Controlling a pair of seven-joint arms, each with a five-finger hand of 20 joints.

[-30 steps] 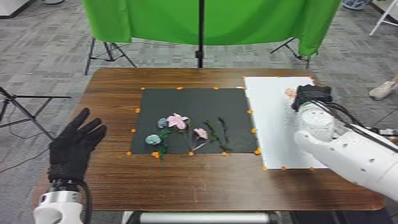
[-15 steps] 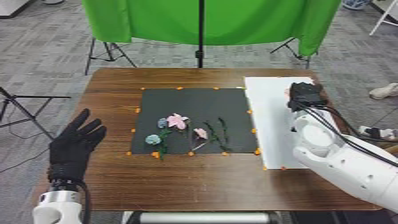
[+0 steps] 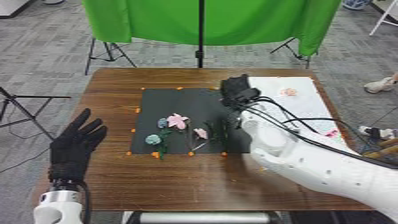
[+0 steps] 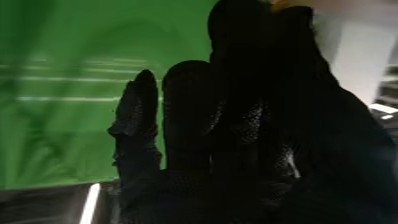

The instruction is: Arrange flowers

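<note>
Left hand: fingers loosely straight, empty. Right of it, blue flower, pink flower, green stem; best pinched low, petals spared. Right hand beyond stem, grip unclear. To its right, sheet; likely lay blooms gently there.

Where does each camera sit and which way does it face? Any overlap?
Head view: on the robot's head, facing forward and down at the table and flowers; both arms show, with left hand and right hand.
Right wrist view: on the right wrist, looking along that hand's own black glove toward the green cloth.
Both share the right hand and, apparently, that cloth.
</note>
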